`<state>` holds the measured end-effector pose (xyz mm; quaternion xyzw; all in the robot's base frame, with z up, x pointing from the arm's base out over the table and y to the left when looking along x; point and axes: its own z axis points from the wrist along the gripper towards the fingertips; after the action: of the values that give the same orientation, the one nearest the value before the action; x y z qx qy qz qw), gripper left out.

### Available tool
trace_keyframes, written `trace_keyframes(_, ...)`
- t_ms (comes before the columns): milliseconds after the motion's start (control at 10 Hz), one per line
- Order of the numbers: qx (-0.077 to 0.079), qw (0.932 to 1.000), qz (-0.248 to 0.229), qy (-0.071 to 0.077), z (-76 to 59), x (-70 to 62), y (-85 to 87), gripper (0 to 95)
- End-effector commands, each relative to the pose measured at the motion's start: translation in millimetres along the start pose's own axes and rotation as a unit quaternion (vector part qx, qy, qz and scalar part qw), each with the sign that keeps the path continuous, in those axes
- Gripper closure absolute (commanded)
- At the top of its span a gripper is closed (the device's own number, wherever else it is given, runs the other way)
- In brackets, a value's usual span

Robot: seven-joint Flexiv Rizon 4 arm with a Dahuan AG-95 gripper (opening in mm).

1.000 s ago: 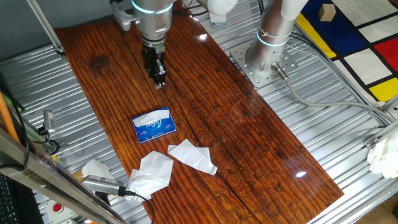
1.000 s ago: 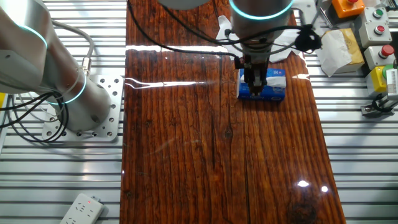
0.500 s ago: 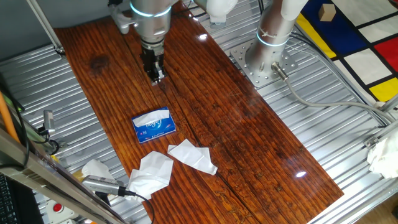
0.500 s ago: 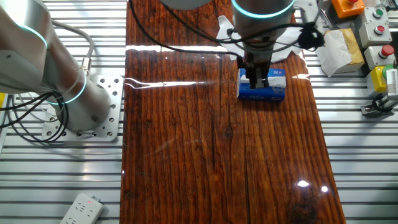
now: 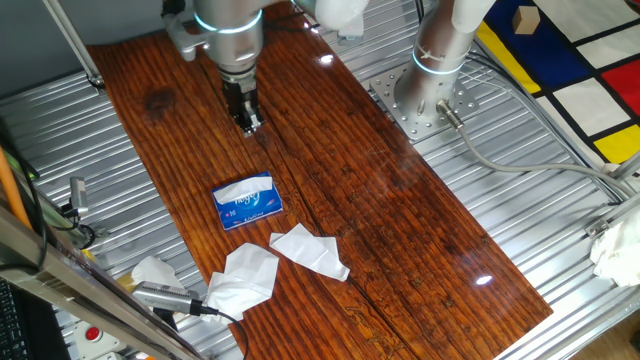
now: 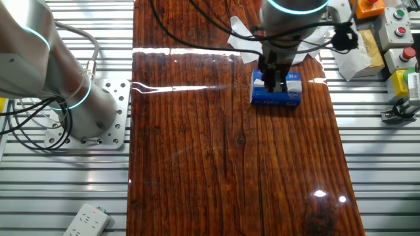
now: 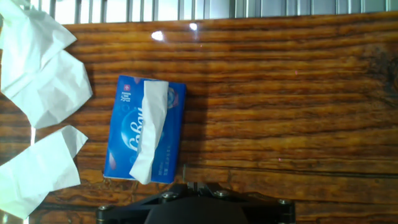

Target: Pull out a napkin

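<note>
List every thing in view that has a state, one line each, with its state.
Gripper: up above the wood, apart from the pack, holding nothing; shut.
Napkin: white strip sticking out of the pack's top slot, not pulled free.
Pack: lying flat on the table, slot up.
Loose tissues: pulled out already, lying crumpled on the table beside the pack.
</note>
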<state>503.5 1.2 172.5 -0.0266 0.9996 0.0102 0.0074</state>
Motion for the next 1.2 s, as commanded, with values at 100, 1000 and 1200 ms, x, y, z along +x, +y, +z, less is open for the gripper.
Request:
trace_keyframes(100, -0.001, 0.9998, 0.003, 0.019, -3.6, -11.8, 2.3, 95.0)
trace_keyframes(1000, -0.004, 0.9998, 0.019, 0.008, 6.3, -54.8, 10.1, 95.0)
trace_keyframes(1200, -0.005, 0.9999, 0.015, -0.003, 14.2, -58.7, 12.0, 95.0)
